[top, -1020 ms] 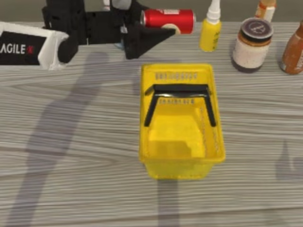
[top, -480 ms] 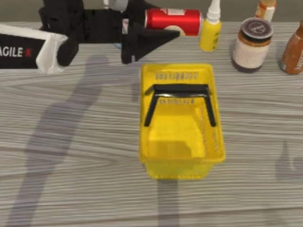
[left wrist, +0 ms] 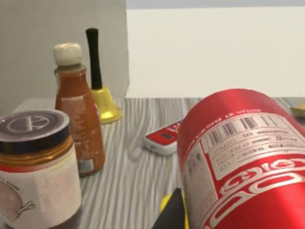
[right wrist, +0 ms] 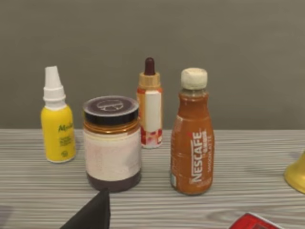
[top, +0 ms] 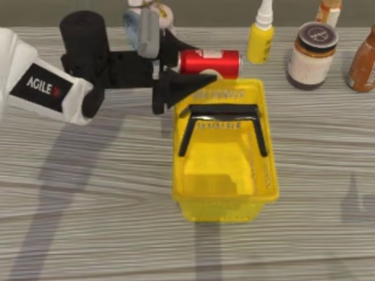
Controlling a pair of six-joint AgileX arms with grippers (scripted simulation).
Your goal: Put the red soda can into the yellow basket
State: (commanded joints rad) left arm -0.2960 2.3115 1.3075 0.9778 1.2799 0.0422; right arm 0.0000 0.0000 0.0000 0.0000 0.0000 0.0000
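Left arm reaches in from the top view's left; my left hand (top: 196, 73) is clamped on the red soda can (top: 209, 62), one dark finger (top: 184, 88) across its near side. Can lies on its side, held over the far rim of the yellow basket (top: 224, 202), by the far left corner. Whether it touches the rim, I can't tell from above. Basket sits mid-bench with both black handles (top: 222, 111) folded over the far half.

Top view, further right along the far edge of the bench (top: 88, 205): yellow bottle with white nozzle (top: 260, 40), brown-lidded jar (top: 313, 54), brown sauce bottle (top: 363, 61) at the right edge. A dropper bottle (top: 329, 9) is only partly in frame behind the jar.

Left wrist view adds what the top misses: can (left wrist: 245, 162) fills the near field, barcode panel facing the camera, a sliver of yellow below it. Past it, the jar (left wrist: 35, 167), the sauce bottle (left wrist: 78, 119), a gold bell with black handle (left wrist: 102, 95) and a small red-and-white flat item (left wrist: 164, 138) lying on the bench.

Right wrist view: right arm is off to the side, not visible from above. One dark fingertip of the right hand pokes in; opening can't be judged. It faces the yellow bottle (right wrist: 57, 121), jar (right wrist: 112, 143), dropper bottle (right wrist: 149, 107) in full, and sauce bottle (right wrist: 192, 136), labelled Nescafe.
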